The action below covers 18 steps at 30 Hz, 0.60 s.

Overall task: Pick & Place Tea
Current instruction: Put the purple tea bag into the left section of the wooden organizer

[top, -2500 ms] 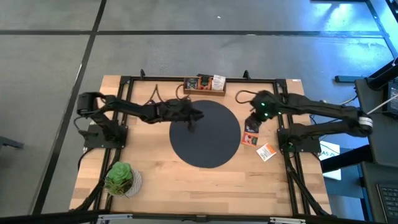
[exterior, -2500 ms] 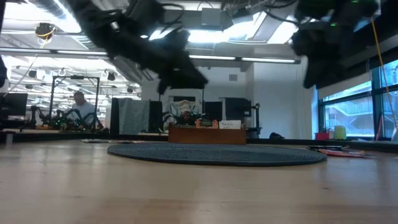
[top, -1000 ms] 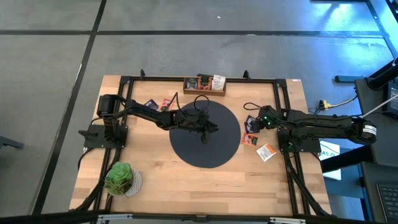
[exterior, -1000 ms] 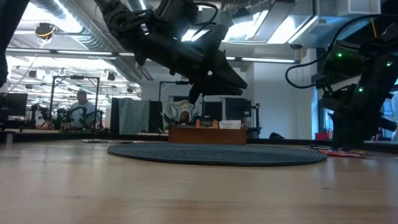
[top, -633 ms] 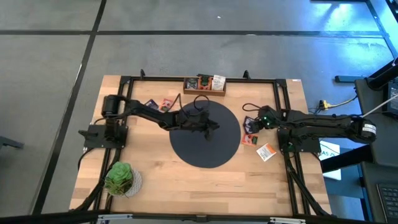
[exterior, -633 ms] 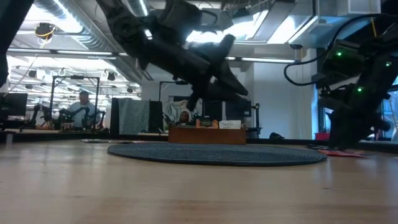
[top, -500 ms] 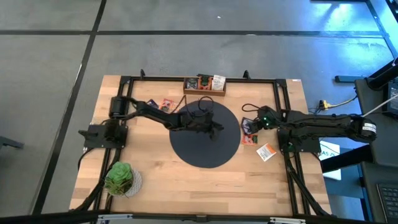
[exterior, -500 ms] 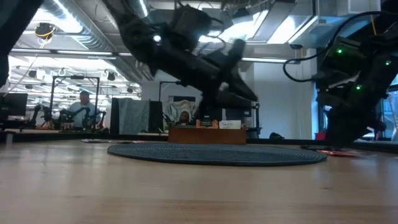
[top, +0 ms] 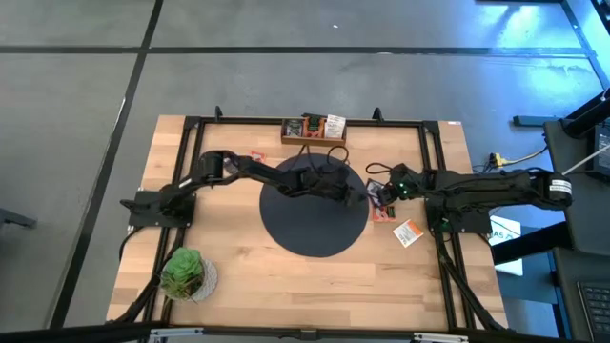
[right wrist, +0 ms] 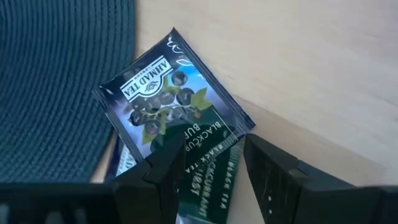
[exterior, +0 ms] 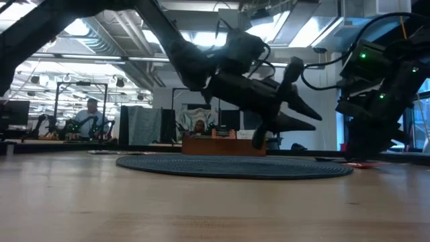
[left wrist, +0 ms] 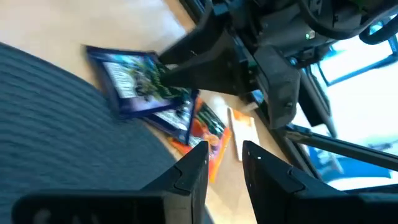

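Observation:
A few tea packets lie piled on the wood just off the right rim of the black round mat (top: pixel 305 227). They are a dark purple one (right wrist: pixel 163 98), a dark green one (right wrist: pixel 208 167) partly under it, and an orange one (left wrist: pixel 210 134). My right gripper (right wrist: pixel 212 144) is open, low over this pile, its fingers on either side of the green packet. My left gripper (left wrist: pixel 225 148) is open with nothing between its fingers. It hangs above the mat's right rim (top: pixel 360 195), pointing at the same pile. My right gripper comes down at the pile from above, slanting from the table's right. Its fingers (right wrist: pixel 166 163) straddle the dark green packet beside the purple packet's corner (right wrist: pixel 239 127). I cannot tell whether they touch a packet.
A wooden box (top: pixel 315 130) with more packets stands at the table's far edge. One white-and-orange packet (top: pixel 408 232) lies alone right of the mat, and a red one (top: pixel 255 156) lies left of it. A green plant (top: pixel 184 272) sits near the front left corner.
My left gripper has swung across the mat toward the table's right edge, from over the mat's middle to its right rim, close to my right gripper and the pile of packets.

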### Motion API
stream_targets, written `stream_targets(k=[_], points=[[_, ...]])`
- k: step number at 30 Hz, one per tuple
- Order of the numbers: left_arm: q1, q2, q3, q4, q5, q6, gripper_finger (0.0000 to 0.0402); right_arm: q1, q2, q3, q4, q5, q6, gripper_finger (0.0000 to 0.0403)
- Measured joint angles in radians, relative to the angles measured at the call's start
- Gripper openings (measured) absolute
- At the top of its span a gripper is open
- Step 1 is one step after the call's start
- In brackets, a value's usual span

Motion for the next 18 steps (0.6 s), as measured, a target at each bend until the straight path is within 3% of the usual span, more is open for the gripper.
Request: stream_targets(k=[6,18], points=[[0.000,0.045,0.079,0.002,0.012,-0.018,0.0095,0.003,0.010,-0.005,0.060,0.004,-0.013,0.0167],[0.028,0.046,0.088,0.000,0.016,-0.050,0.0095,0.003,0.011,-0.006,0.070,0.004,-0.050,0.0167]])
